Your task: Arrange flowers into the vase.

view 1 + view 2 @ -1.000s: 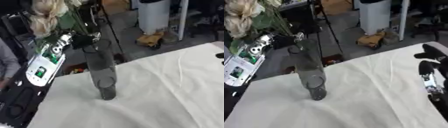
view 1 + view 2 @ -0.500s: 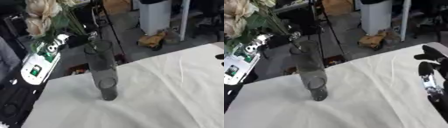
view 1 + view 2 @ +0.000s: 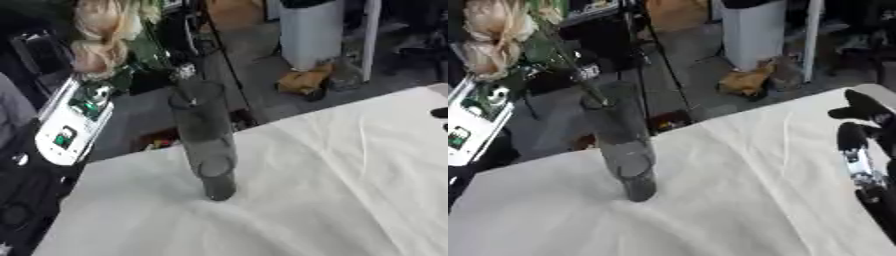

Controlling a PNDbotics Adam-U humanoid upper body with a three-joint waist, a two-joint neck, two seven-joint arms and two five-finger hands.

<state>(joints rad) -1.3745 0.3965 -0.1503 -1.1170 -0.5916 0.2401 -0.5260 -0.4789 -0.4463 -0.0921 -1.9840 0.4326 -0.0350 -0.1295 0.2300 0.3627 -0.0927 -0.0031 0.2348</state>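
A tall clear glass vase (image 3: 206,145) stands upright on the white tablecloth (image 3: 332,190), left of centre. Above and left of its mouth hangs a bunch of cream flowers (image 3: 99,31) with green leaves, and their stems (image 3: 579,75) slant down to the vase rim. My left hand (image 3: 109,82) holds the bunch from the left. It is mostly hidden among the leaves, with its white forearm (image 3: 72,125) below. My right hand (image 3: 859,130) is held open above the table's right edge, fingers up, far from the vase.
The table's far edge runs diagonally just behind the vase. Beyond it on the floor are a white bin (image 3: 311,27), a yellow-brown bundle (image 3: 302,82) and thin black stand legs (image 3: 223,55). Dark equipment fills the upper left.
The flower bunch has shifted slightly right with a turn of my left hand, bringing the stems to the vase mouth. The vase and my right hand have stayed put.
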